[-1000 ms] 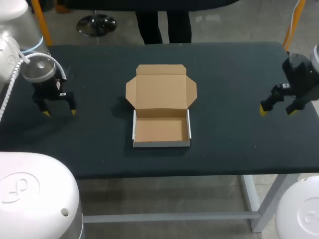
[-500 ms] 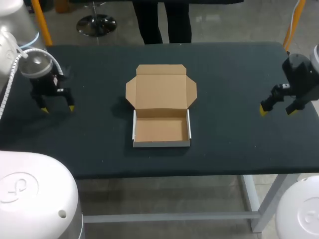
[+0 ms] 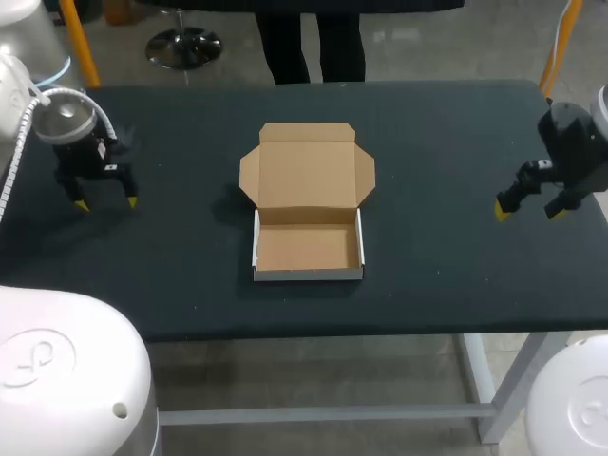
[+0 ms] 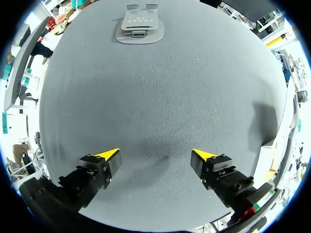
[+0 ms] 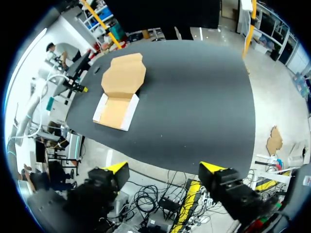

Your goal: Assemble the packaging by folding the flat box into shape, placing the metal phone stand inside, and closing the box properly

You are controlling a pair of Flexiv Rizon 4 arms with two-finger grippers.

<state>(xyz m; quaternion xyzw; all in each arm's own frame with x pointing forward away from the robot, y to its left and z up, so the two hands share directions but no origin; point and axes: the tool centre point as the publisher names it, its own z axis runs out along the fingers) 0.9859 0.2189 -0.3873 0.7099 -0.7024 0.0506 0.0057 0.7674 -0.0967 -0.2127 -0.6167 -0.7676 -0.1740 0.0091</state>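
- No text, number or sign can be read with certainty in any view.
- Phone stand [image 4: 139, 24]: one short line of print across its flat plate, seen from the left wrist view; the characters are too small to make out.
- Left gripper [image 3: 105, 202]: a small pale label on the body above the jaws, head view; illegible.
- Left arm base [image 3: 57, 370] and right arm base [image 3: 581, 399]: each white cover carries an embossed round emblem, with no legible letters.

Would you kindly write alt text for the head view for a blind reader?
An open, empty cardboard box, lid flat behind it, sits centred on the dark table. The left gripper and right gripper hang open and empty near its ends.
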